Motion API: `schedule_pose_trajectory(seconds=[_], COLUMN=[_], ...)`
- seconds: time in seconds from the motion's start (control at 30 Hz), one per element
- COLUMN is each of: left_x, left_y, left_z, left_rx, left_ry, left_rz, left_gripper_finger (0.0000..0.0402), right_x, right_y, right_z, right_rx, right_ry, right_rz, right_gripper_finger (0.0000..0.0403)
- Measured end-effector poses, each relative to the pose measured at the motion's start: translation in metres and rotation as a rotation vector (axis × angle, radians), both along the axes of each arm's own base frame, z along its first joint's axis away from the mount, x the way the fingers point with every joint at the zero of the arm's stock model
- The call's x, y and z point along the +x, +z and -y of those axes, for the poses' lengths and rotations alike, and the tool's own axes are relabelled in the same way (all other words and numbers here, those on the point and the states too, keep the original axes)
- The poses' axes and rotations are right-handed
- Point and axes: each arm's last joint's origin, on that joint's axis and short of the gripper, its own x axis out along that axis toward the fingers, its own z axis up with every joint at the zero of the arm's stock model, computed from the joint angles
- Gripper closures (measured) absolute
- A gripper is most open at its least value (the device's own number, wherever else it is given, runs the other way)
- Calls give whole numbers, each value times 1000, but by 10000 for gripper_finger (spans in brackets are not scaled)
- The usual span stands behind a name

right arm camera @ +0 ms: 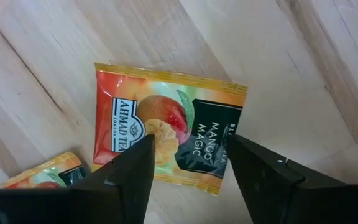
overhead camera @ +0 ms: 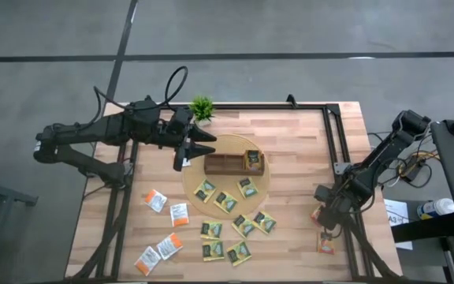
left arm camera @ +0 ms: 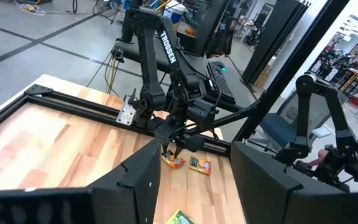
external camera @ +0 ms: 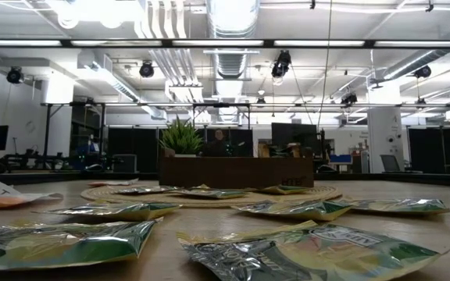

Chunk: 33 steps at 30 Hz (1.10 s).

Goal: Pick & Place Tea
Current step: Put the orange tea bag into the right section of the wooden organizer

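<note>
Two orange-red tea sachets lie flat at the table's right edge. My right gripper [right arm camera: 191, 142] [overhead camera: 324, 225] points down, open, close over the "Mango Magic" sachet [right arm camera: 166, 134] [left arm camera: 174, 162], one finger toward each side of it. The other sachet [overhead camera: 325, 244] [right arm camera: 42, 174] lies beside it, nearer the near edge. Several green-yellow sachets [overhead camera: 227, 202] lie on and beside a round woven mat [overhead camera: 268, 189]. White-orange sachets [overhead camera: 179, 213] lie at the near left. My left gripper [overhead camera: 210, 143] [left arm camera: 194, 144] is open in the air beside the brown tray [overhead camera: 227, 164].
The tray stands on the mat with a green sachet [overhead camera: 252, 160] in its right compartment. A small potted plant [overhead camera: 202, 106] stands at the far edge. A black metal frame [overhead camera: 339, 142] runs along the table's right side, close to my right arm.
</note>
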Motion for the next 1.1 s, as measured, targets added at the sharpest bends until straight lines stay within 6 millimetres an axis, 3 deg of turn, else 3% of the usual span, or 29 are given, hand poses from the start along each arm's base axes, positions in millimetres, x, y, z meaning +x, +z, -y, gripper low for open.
schedule_pose_trajectory(seconds=[0.43, 1.1], left_x=[0, 0], left_y=[0, 0], left_z=[0, 0], left_rx=[-28, -34], left_ry=[4, 8], left_rz=[-2, -2], left_gripper_finger=[213, 213], right_x=[12, 19], right_y=[26, 0], right_z=[-14, -22], right_rx=[66, -126], right_ry=[25, 173], right_rz=[60, -94], right_gripper_finger=[195, 201])
